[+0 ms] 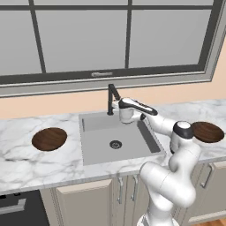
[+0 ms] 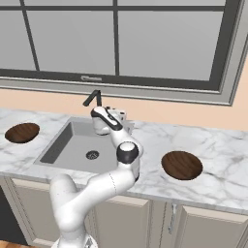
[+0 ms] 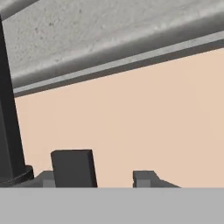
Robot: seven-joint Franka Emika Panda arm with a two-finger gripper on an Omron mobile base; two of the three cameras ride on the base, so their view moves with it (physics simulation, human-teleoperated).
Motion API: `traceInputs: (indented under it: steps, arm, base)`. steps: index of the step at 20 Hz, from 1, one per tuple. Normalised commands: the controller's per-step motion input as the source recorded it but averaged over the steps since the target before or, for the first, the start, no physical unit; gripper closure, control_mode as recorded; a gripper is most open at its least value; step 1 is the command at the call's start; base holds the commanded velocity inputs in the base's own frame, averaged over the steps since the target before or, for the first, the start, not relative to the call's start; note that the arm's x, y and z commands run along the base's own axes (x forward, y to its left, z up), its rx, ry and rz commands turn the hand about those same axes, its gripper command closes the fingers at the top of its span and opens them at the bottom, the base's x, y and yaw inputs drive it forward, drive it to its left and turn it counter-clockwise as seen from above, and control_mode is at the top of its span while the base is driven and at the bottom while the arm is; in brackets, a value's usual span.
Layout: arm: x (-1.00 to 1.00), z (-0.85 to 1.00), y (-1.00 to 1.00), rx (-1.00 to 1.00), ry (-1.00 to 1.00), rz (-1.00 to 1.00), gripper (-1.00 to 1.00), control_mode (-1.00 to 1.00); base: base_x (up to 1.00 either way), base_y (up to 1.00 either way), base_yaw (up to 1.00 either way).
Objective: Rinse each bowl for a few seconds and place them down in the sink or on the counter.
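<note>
The hand (image 1: 118, 106) is hovering by the black angular faucet (image 1: 112, 96), fingers apart on nothing; closing askew, it risks missing the lever while both dark-brown wooden bowls (image 1: 49, 138) (image 1: 207, 132) are sitting on the white marble worktop (image 1: 39, 161).

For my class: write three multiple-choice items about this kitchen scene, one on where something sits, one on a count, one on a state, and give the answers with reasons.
1. Where do the bowls sit?
A. both in the basin
B. one on the counter at each side of the sink
C. stacked on the window sill

2. How many wooden bowls are there?
A. one
B. two
C. four

3. What is in the sink basin?
A. a bowl
B. standing water with a sponge
C. nothing but its drain

Answers:
1 B: one bowl lies on the counter left of the sink, the other bowl right of it.
2 B: the right base view shows the same pair and no more.
3 C: only the round drain marks the grey floor.
</note>
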Motion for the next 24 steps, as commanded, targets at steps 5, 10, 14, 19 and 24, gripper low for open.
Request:
traceInputs:
  steps: [5, 10, 14, 19, 24]
  arm:
    - [0.02, 0.0, -0.66, 0.1, 0.0, -0.08, 1.0, -1.0]
    - [0.19, -0.01, -0.83, 0.15, 0.03, -0.08, 1.0, -1.0]
    - [0.26, -0.08, -0.8, 0.16, 0.07, -0.07, 1.0, -1.0]
    - [0.2, -0.15, -0.79, 0.14, 0.13, -0.07, 1.0, -1.0]
    - [0.12, -0.2, -0.8, 0.14, 0.13, -0.06, 1.0, -1.0]
  base:
    - [0.0, 0.0, 0.0]
    - [0.0, 0.0, 0.0]
    - [0.0, 0.0, 0.0]
    - [0.0, 0.0, 0.0]
    - [0.0, 0.0, 0.0]
